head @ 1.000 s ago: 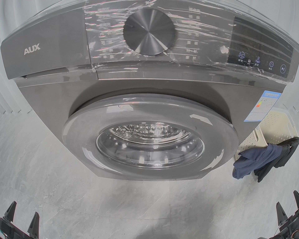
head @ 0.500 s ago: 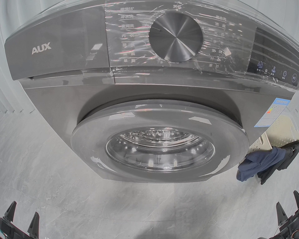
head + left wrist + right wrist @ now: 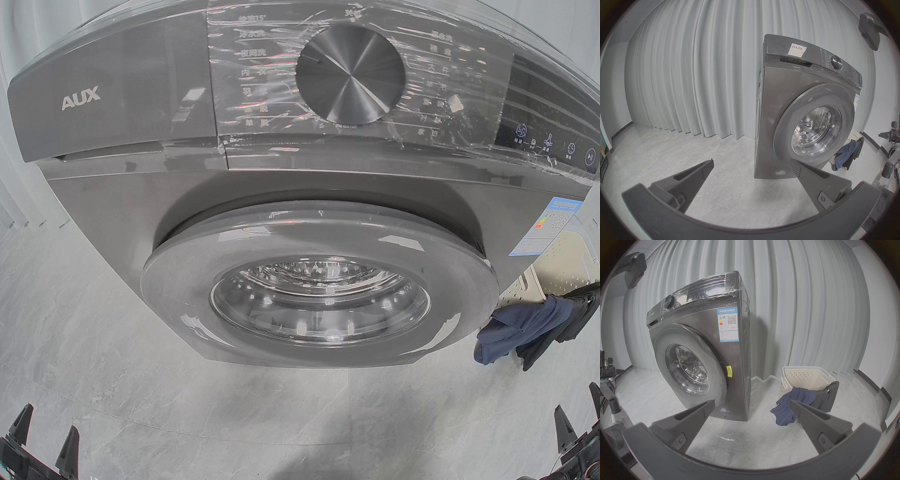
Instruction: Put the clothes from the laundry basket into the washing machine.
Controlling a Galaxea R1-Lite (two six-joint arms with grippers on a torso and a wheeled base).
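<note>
I had the washing machine [image 3: 300,187] square in front of me, standing on the pale tiled floor [image 3: 187,400] with its round glass door [image 3: 319,294] shut. The cream laundry basket [image 3: 806,377] sat on the floor just beside the machine, off to my right. A blue garment [image 3: 787,405] hung over the basket's near rim and trailed down to the floor. A dark garment [image 3: 826,396] was draped over the same rim, touching the blue one. My left gripper [image 3: 751,162] was held well above the floor, its fingers spread wide with nothing between them. My right gripper [image 3: 752,403] was just as wide open and empty, well apart from the clothes.
</note>
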